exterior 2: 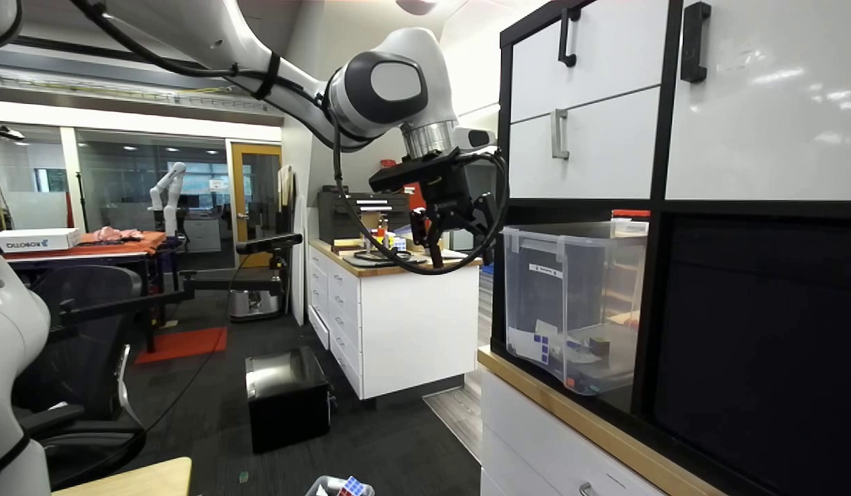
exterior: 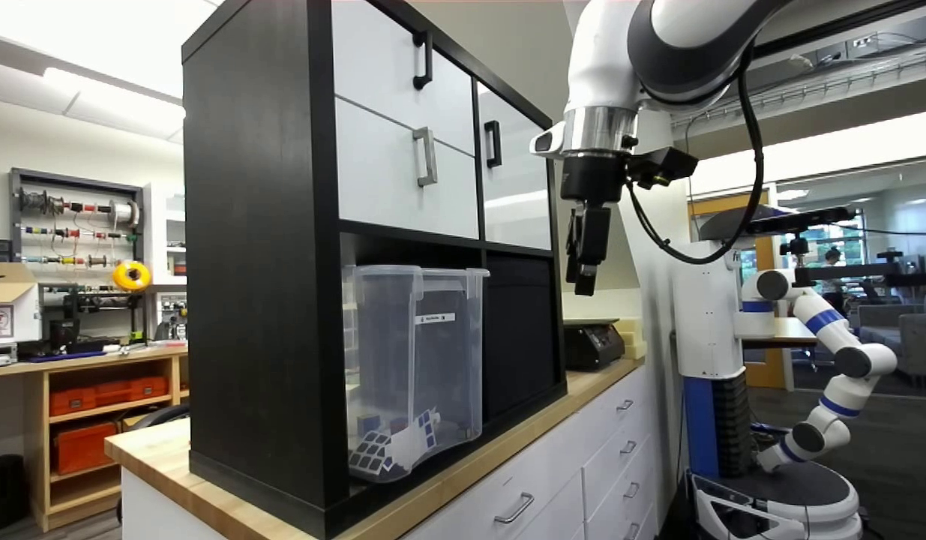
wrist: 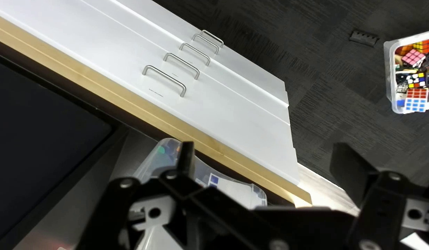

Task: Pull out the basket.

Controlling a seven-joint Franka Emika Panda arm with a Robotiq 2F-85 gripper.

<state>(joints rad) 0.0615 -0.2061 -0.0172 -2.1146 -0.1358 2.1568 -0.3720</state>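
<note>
The basket (exterior: 449,360) is a large translucent clear plastic bin with a rim. It sits in a lower open cube of the dark shelf, with small black-and-white and coloured pieces inside. It also shows in an exterior view (exterior 2: 535,296). In the wrist view, the basket (wrist: 231,189) is partly hidden behind the gripper. My gripper (exterior: 582,283) points down in front of the shelf, apart from the basket, with its tips near the height of the basket's rim. In the wrist view the gripper (wrist: 268,158) is open, with nothing between its fingers. It also shows in an exterior view (exterior 2: 449,241).
White drawer fronts (exterior: 403,169) with handles stick out above the basket. A dark panel (exterior: 519,337) fills the neighbouring cube. The shelf stands on a wooden counter (exterior: 433,480) above white drawers (wrist: 214,100). A bin of puzzle cubes (wrist: 391,76) stands on the floor.
</note>
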